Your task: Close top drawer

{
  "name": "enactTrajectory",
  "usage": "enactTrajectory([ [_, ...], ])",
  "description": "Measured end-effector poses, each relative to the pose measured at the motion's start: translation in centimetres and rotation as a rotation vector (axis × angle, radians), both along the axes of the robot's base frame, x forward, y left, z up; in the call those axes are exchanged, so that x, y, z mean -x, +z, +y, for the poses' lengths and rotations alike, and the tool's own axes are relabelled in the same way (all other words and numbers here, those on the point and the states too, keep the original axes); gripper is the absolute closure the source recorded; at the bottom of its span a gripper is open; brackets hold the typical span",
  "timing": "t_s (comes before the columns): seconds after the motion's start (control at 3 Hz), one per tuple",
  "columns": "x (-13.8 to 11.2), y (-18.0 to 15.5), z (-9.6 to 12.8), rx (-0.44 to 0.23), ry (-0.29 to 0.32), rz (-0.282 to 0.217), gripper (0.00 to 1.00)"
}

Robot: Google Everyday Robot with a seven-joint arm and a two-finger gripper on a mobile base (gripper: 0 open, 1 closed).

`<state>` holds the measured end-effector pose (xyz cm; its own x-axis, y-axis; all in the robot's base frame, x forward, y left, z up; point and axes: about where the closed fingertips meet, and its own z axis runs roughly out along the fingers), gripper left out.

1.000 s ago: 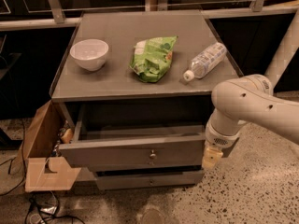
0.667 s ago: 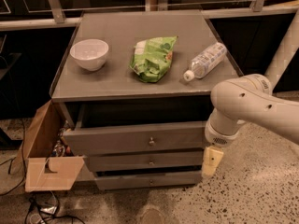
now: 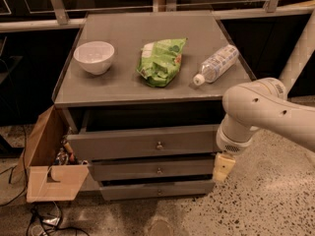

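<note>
Jaws hang (arm bent down) beside top drawer (image 3: 123, 144).

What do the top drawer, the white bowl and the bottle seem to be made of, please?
The top drawer looks like painted wood, with a matte grey panel; its small knob glints like metal. The bowl is likely ceramic, glossy white. The bottle is clear plastic, see-through. The gripper hangs beside the cabinet front, at image right.
</note>
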<state>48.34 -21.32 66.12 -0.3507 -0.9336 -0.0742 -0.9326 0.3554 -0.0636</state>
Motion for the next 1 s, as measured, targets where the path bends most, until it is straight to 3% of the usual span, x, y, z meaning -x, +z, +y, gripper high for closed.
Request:
enactTrajectory([
  [0.67, -0.4, 0.0, -0.1, 0.005, -0.023, -0.023, 0.66],
  [1.0, -2.9, -0.4, -0.2, 0.017, -0.076, -0.108, 0.97],
])
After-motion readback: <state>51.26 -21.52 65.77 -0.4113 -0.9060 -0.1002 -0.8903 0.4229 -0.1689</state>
